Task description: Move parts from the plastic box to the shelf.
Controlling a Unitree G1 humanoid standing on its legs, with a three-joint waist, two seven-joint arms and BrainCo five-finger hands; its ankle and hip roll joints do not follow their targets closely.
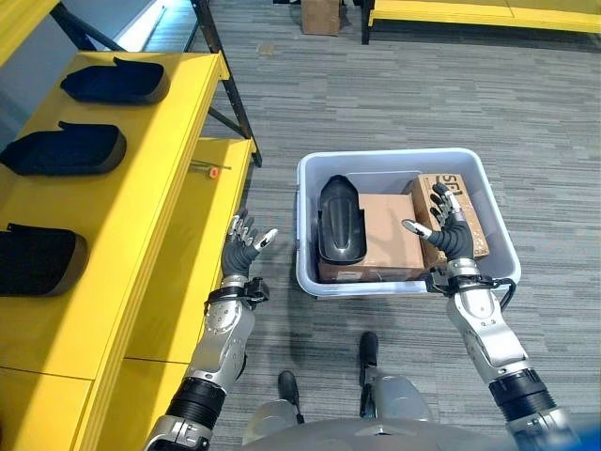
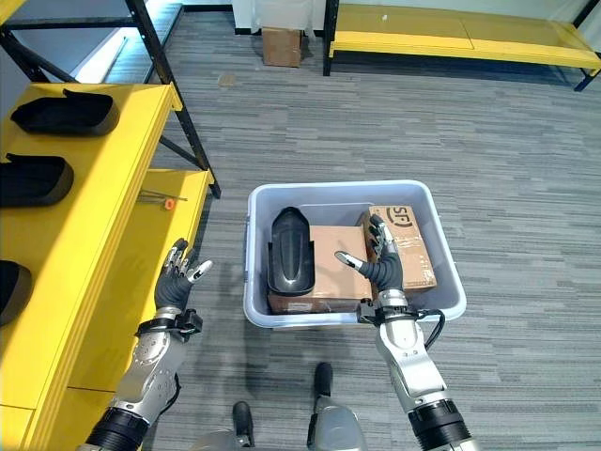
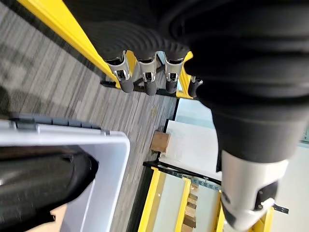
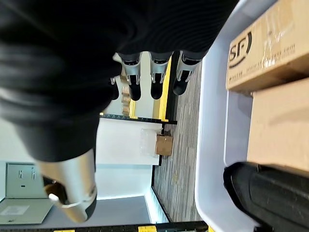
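Where the grey striped carpet [image 1: 394,103] meets the yellow shelf [image 1: 141,188], the left eye view shows three dark, smooth, shell-shaped parts lying in a row on the top board: one far [image 1: 115,81], one in the middle [image 1: 66,149], one near [image 1: 39,259]. A pale plastic box [image 1: 310,272] with rounded corners sits on the floor beside the shelf. Inside it a glossy black part [image 1: 339,220] lies along the left wall, next to a plain brown carton [image 1: 390,232] and a printed carton [image 1: 470,211]. The right hand [image 1: 449,233] hovers over the printed carton, fingers spread and holding nothing, well clear of the black part. The left hand [image 1: 241,249] hangs between shelf and box, fingers likewise splayed and empty.

The right eye view adds more of the room: a small cardboard box [image 2: 281,45] on the far floor, a long yellow bench [image 2: 451,42] behind, and a thin rod with an orange tip [image 2: 161,199] on the lower shelf board.

From the left wrist view, the straight fingers [image 3: 147,77] point past the shelf's yellow edge, with the box wall and black part off to one side.

In the right wrist view the fingers [image 4: 157,77] are straight too; both cartons and the black part's matte end lie beyond them, untouched.
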